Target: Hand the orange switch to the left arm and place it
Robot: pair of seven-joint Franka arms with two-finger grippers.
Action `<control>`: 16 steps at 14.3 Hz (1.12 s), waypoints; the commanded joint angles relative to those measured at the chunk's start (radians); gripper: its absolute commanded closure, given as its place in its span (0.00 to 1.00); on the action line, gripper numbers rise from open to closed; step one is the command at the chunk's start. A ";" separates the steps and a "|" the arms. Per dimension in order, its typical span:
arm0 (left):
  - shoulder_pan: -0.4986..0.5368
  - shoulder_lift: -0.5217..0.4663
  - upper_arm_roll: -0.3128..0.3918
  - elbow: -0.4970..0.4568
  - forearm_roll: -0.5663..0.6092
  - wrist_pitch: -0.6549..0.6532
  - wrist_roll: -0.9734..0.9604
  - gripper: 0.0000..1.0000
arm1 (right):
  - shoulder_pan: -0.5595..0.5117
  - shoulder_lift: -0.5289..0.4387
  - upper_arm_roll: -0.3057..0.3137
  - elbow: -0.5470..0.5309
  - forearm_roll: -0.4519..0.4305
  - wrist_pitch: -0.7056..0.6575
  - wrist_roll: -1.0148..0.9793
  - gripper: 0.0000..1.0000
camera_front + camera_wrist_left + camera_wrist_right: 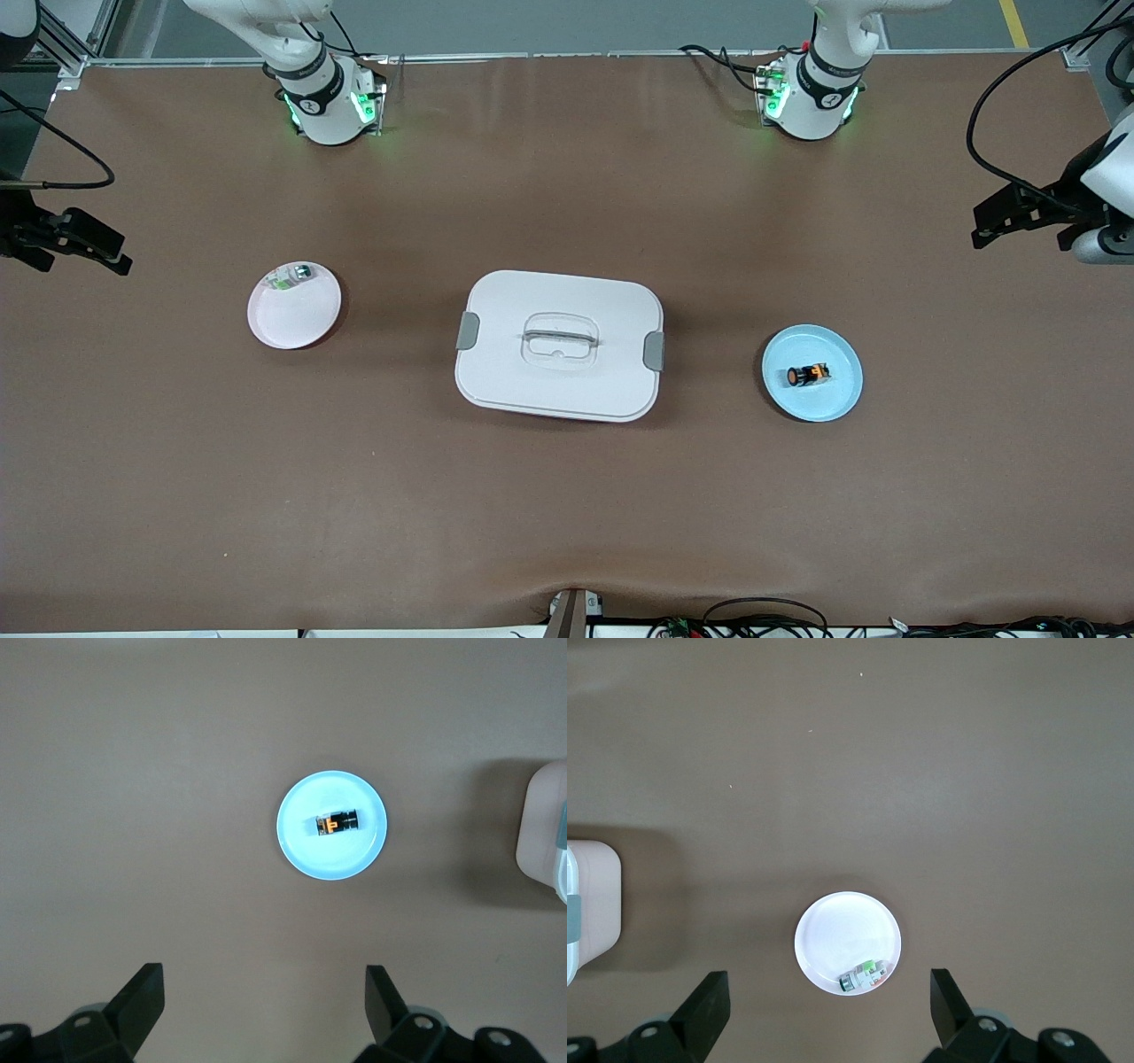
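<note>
The left end effector (261,1010) hangs high over the worktop (567,496) with its fingers spread wide and nothing in them, pointing straight down. Below it sits a light blue plate (301,855), and the orange switch (337,824) lies on its side on that plate. The right end effector (827,1014) is posed the same way, fingers apart and empty, over a white plate (833,939) holding a small green-and-silver piece (864,975). The box (559,345) sits between the two plates.

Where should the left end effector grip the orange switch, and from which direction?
Judging by pose: the orange switch lies on its side on the blue plate. Come straight down and pinch across the black body mid-length. The left end effector is open, high over the table.
</note>
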 commanded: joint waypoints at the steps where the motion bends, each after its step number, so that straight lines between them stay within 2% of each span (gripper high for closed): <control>1: -0.003 0.006 0.003 0.032 0.020 -0.018 0.022 0.00 | -0.004 0.012 0.007 0.025 -0.004 -0.015 0.002 0.00; 4: -0.003 -0.029 -0.004 0.000 0.006 -0.025 0.009 0.00 | -0.005 0.010 0.007 0.025 -0.005 -0.017 0.001 0.00; 9: 0.006 -0.124 -0.017 -0.124 0.000 -0.012 0.007 0.00 | -0.004 0.010 0.007 0.025 -0.010 -0.015 0.001 0.00; 11: 0.008 -0.164 -0.017 -0.184 -0.023 0.037 0.007 0.00 | -0.004 0.010 0.007 0.025 -0.010 -0.017 0.001 0.00; 16: 0.035 -0.152 -0.007 -0.175 -0.091 0.050 0.002 0.00 | -0.005 0.010 0.007 0.025 -0.010 -0.017 0.001 0.00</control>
